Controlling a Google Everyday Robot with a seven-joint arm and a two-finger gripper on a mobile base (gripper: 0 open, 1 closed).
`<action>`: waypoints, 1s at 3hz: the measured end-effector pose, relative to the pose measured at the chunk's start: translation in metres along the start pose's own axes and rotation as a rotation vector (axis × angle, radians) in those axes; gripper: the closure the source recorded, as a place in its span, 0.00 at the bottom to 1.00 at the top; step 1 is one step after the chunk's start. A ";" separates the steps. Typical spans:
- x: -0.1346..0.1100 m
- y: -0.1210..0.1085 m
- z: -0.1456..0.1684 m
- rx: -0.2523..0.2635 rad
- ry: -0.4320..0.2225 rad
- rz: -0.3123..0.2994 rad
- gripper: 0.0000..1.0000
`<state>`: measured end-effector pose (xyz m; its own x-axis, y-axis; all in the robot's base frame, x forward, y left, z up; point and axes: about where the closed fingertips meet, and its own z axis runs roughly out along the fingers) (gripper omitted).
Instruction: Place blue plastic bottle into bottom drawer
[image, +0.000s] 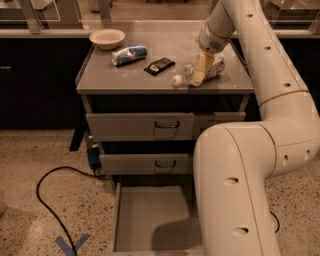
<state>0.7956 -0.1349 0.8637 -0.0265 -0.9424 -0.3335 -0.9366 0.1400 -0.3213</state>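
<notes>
Your gripper (202, 70) sat right on the blue plastic bottle (215, 67), which lay on its side on the worktop (150, 84). Squeezing or not, you could not tell. The bottom drawer (150, 220) stood open.

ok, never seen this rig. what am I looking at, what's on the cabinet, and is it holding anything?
The big white shape is the arm of a one-armed mobile robot; the single camera looks down past it at a grey cabinet. The gripper is down on the blue plastic bottle, lying on its side on top; whether it is gripped, I cannot tell. Also there: a bowl, a blue-and-silver can, a black packet. The bottom drawer is pulled open, where the bottle should go.
</notes>
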 end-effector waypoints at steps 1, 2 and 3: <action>0.005 0.006 0.009 -0.028 -0.005 0.021 0.00; 0.008 0.010 0.015 -0.051 -0.006 0.028 0.00; 0.008 0.010 0.015 -0.051 -0.006 0.028 0.19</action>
<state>0.7909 -0.1361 0.8446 -0.0512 -0.9363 -0.3474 -0.9520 0.1508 -0.2663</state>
